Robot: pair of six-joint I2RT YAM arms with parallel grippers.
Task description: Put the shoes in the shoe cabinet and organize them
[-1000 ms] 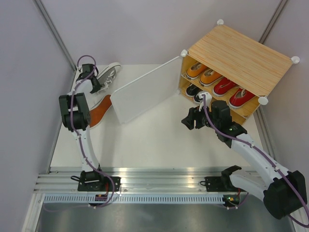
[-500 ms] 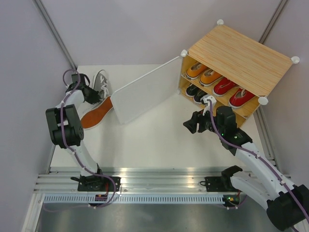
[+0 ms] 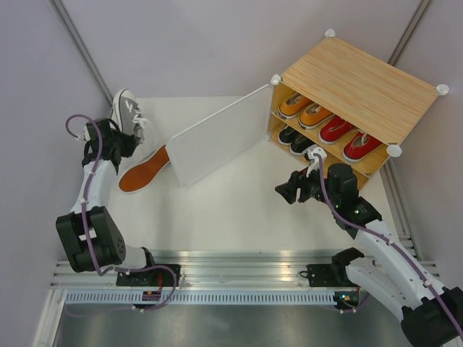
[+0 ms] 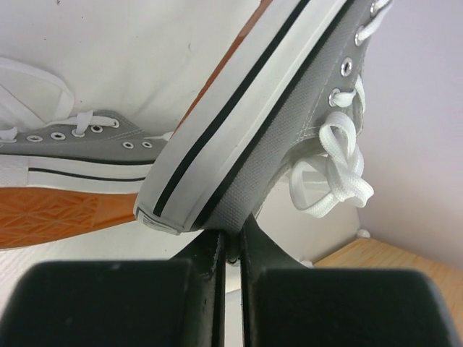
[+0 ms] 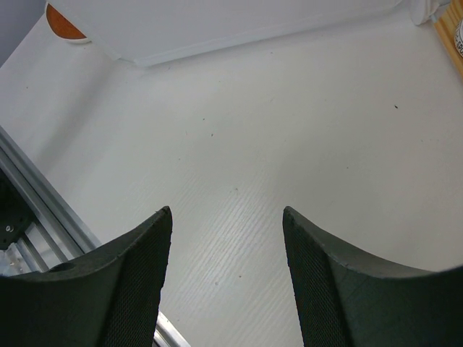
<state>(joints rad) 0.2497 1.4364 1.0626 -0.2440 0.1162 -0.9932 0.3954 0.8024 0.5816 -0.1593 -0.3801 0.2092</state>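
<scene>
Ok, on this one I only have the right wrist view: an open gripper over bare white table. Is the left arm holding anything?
Observer: Yes. The left gripper is shut on the heel end of a grey canvas sneaker with white laces, held up off the white table.
Operator: And the orange sliver in my top-left corner?
Observer: That is the orange-brown sole of a second grey canvas sneaker, lying on its side next to the open frosted white door panel.
Operator: What is already stored?
Observer: In the wood-topped shoe cabinet, an orange pair and a red pair sit on the upper shelf, with a black pair below.
</scene>
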